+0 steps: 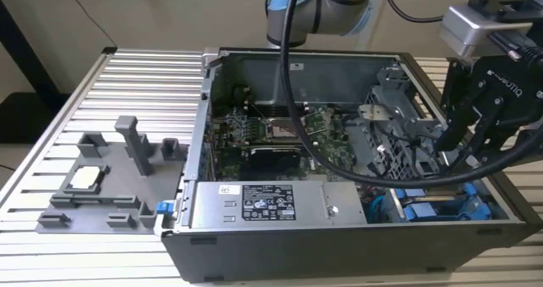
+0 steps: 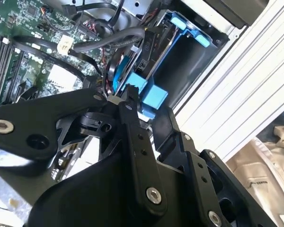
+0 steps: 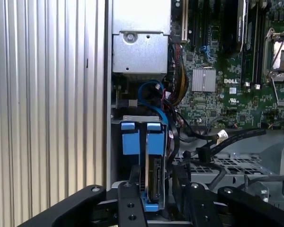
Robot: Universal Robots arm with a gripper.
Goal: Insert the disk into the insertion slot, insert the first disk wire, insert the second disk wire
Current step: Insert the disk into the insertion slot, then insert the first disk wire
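The disk (image 1: 441, 209), silver-grey in a bright blue carrier, stands on edge inside the insertion slot (image 1: 500, 201) at the case's front corner on the exterior view's right. My gripper (image 1: 467, 160) hangs just above it, fingers apart, with nothing held between them. In the first wrist view the disk (image 3: 154, 182) lies in line between my two black fingers (image 3: 135, 182), beside the slot wall (image 3: 115, 151). Black cables (image 3: 213, 139) and a blue cable (image 3: 151, 92) lie loose next to the bay. In the second wrist view my gripper (image 2: 144, 106) hovers over the blue carrier (image 2: 180, 52).
The open computer case holds a grey power-supply box (image 1: 263, 204), a green motherboard (image 1: 280, 134) and an upper metal drive cage (image 1: 398, 121). The arm's thick black cable (image 1: 339, 166) sags across the case. A grey fixture tray (image 1: 102, 179) sits on the ribbed table (image 1: 144, 70).
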